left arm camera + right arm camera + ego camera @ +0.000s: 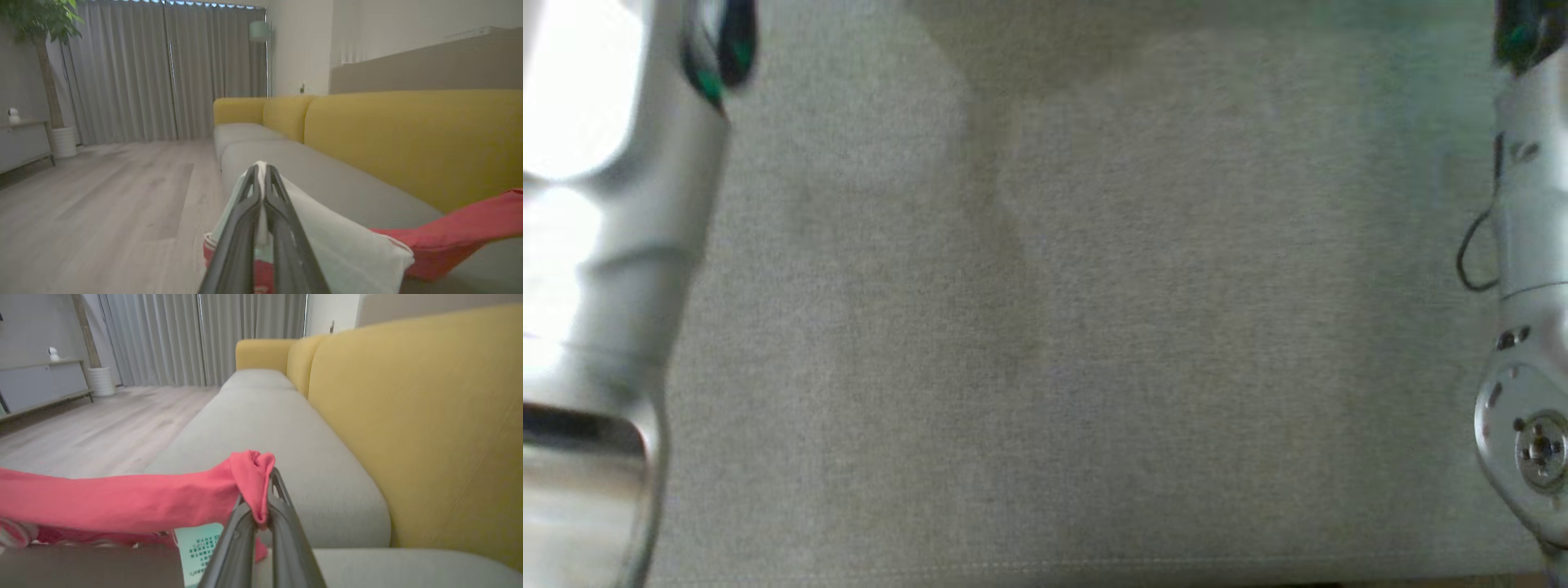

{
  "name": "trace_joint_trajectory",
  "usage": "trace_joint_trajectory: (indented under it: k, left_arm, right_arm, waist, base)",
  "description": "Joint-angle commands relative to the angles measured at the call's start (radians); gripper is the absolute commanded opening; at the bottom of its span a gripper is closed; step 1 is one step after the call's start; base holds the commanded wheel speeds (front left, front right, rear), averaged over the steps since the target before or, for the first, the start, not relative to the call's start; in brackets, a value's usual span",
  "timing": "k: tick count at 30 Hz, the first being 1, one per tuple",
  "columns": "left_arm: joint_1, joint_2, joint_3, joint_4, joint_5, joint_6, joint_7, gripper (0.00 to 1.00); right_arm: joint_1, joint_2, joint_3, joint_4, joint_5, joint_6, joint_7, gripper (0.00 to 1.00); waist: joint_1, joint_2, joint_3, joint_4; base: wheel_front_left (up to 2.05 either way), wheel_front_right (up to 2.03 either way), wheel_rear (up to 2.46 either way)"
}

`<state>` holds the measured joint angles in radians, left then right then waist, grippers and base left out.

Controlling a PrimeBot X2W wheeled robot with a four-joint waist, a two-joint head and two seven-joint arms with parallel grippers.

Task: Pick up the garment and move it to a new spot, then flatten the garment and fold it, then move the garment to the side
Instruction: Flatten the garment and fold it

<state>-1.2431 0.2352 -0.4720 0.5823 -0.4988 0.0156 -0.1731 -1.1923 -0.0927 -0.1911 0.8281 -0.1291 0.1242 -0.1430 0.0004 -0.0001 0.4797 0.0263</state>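
My left claw (261, 173) and right claw (265, 498) each pinch an end of the garment (122, 502). It spans between them above the sofa seat (286, 428), so I can lay it flat.

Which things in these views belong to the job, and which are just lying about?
Job:
garment
left gripper, shut on it
right gripper, shut on it
sofa seat

Lying about:
curtains
potted tree
sideboard
floor lamp

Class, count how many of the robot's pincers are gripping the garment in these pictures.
2. The left pincer is shut on a white fold of the red and white fabric garment; the right pincer is shut on its bunched red edge.
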Motion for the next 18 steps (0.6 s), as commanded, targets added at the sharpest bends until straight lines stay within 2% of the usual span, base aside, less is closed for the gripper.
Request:
trace_joint_trajectory:
  k: [1, 5, 9, 15, 18]
  left_arm:
    - [-0.003, 0.029, 0.019, -0.019, -0.010, -0.009, -0.020, 0.00]
    - [0.079, 0.015, 0.011, 0.004, -0.024, -0.029, -0.056, 0.00]
    - [0.152, 0.015, 0.025, -0.023, -0.034, -0.040, -0.079, 0.00]
    - [0.302, 0.052, 0.077, -0.169, -0.035, -0.029, -0.088, 0.00]
    - [0.409, 0.075, 0.109, -0.281, -0.021, -0.010, -0.088, 0.00]
  right_arm:
    - [-0.008, 0.022, -0.002, -0.002, -0.018, 0.007, -0.029, 0.00]
    - [0.009, 0.029, -0.033, 0.099, -0.040, 0.007, -0.078, 0.00]
    - [0.023, 0.036, -0.039, 0.148, -0.034, 0.007, -0.106, 0.00]
    - [0.087, 0.041, -0.005, 0.160, 0.044, 0.007, -0.118, 0.00]
    - [0.162, 0.042, 0.031, 0.111, 0.109, 0.007, -0.118, 0.00]
  waist:
    - [-0.0004, 0.0001, 0.056, 0.028]
    - [-0.0004, 0.0001, 0.082, 0.026]
    - [-0.0004, 0.0001, 0.081, 0.018]
    - [-0.0004, 0.0001, 0.036, -0.002]
    - [-0.0004, 0.0001, -0.001, -0.005]
  base:
    - [0.00, 0.00, 0.00]
    - [0.00, 0.00, 0.00]
    - [0.00, 0.00, 0.00]
    - [0.00, 0.00, 0.00]
    - [0.00, 0.00, 0.00]
